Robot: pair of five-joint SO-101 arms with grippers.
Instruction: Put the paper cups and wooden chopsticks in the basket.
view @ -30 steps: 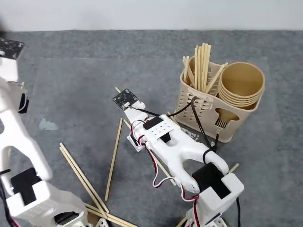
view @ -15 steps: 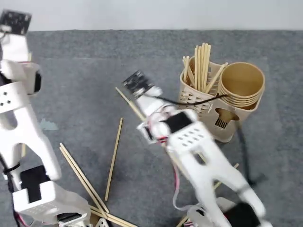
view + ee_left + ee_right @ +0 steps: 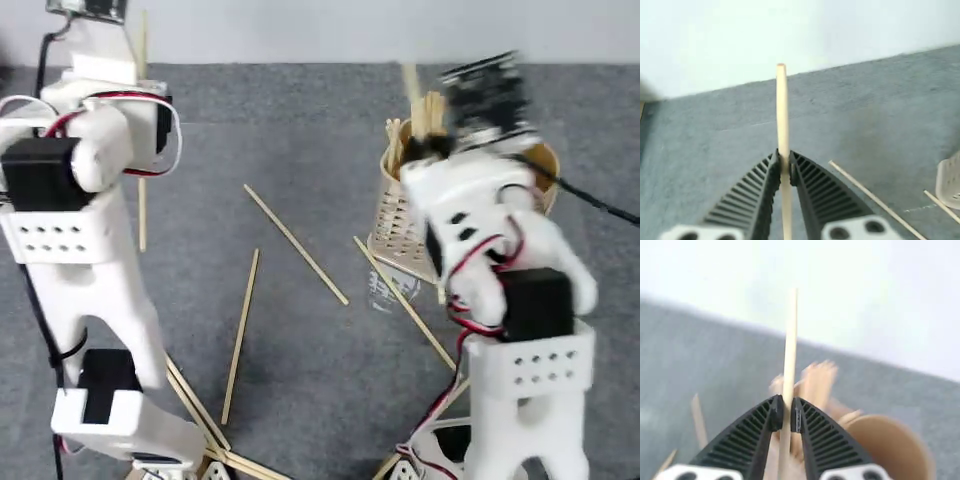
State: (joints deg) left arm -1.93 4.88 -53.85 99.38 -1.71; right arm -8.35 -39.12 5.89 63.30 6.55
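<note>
My left gripper [image 3: 784, 159] is shut on a wooden chopstick [image 3: 782, 110], held high over the mat's far left; that same chopstick [image 3: 143, 210] hangs beside the left arm. My right gripper [image 3: 786, 406] is shut on another chopstick [image 3: 789, 340] and holds it upright just above the beige basket [image 3: 398, 228]. The basket holds several chopsticks [image 3: 817, 380] and stacked paper cups [image 3: 885, 445]. The right arm [image 3: 480, 210] hides most of the cups in the high view.
Loose chopsticks lie on the grey mat: one [image 3: 296, 244] diagonal in the middle, one [image 3: 240, 335] nearer the front, one [image 3: 405, 298] by the basket's foot, and several [image 3: 195, 405] at the left arm's base. The pale wall stands behind.
Both arms have risen. The right arm lifted a chopstick off the mat and swung it right, over the basket. The left arm came up and inward with its chopstick.
</note>
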